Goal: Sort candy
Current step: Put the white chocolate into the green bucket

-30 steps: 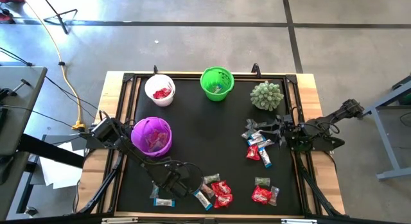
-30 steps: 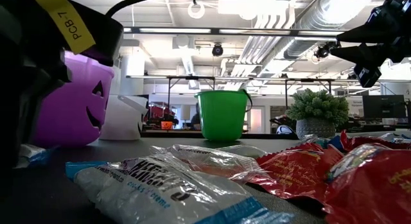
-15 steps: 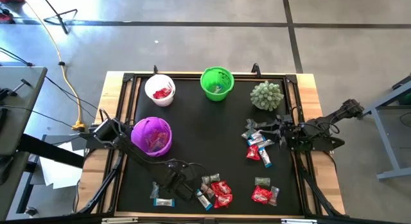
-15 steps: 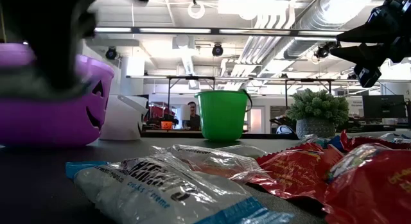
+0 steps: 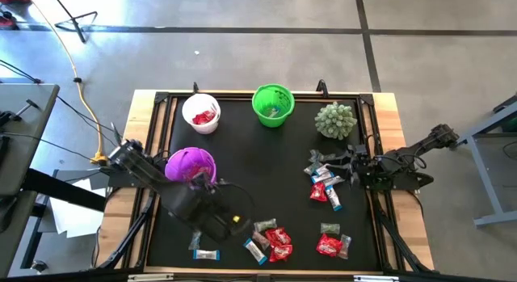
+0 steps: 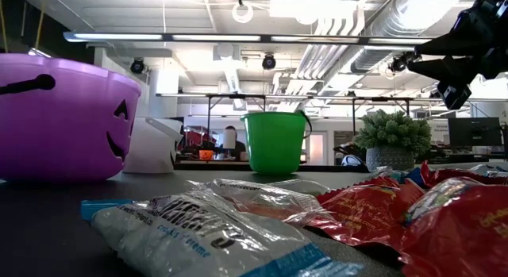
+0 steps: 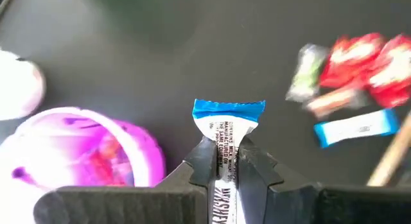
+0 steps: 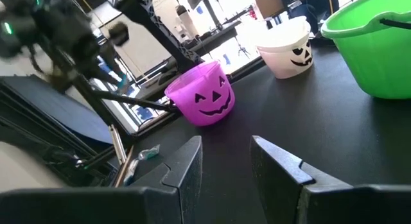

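Blue-white candy [image 7: 228, 124] in left pincer [image 7: 226, 161]

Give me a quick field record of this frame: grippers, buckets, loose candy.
left gripper: shut on a blue-white candy, raised beside the purple bucket
right gripper: open, empty, waiting at the table's right side by a candy pile
white bucket: red candy inside
green bucket: contents unclear
purple bucket contents: reddish wrappers, seen from the left wrist view
loose candy: red pile near front edge, one blue-white piece apart on the left
other: potted green plant, back right
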Motion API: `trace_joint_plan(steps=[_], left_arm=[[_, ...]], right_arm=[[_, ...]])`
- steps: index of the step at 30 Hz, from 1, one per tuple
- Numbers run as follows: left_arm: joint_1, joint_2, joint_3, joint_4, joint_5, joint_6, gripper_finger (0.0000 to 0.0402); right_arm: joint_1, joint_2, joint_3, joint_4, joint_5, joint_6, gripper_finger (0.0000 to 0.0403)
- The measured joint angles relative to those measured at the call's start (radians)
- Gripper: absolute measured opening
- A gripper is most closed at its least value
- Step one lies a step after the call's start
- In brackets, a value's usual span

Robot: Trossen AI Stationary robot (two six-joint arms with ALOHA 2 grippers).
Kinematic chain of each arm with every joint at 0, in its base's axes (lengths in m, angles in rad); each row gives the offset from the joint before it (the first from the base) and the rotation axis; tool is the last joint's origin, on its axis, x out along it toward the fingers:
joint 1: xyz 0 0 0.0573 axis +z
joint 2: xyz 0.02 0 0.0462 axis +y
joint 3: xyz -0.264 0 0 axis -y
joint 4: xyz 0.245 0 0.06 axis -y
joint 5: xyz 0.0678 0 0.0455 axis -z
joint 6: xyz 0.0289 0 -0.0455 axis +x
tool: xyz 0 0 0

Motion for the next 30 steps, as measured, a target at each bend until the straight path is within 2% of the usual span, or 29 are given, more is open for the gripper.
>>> trace_joint_plan(steps=[3, 11, 22, 30], left_arm=[[0.004, -0.095, -0.001, -0.011, -0.030, -0.048, 0.0033], [0.068, -0.300, -0.112, -0.007, -0.253, -0.038, 0.0033], [0.284, -0.447, -0.344, -0.007, -0.223, 0.031, 0.0033], [0.460, -0.460, -0.358, 0.021, -0.227, 0.228, 0.0033]], right_arm=[[0.000, -0.001, 0.000, 0.000, -0.002, 0.000, 0.0126], [0.000, 0.006, 0.000, 0.000, -0.002, 0.000, 0.0126], [0.000, 0.006, 0.000, 0.000, -0.002, 0.000, 0.0126], [0.000, 0.006, 0.000, 0.000, -0.002, 0.000, 0.0126]])
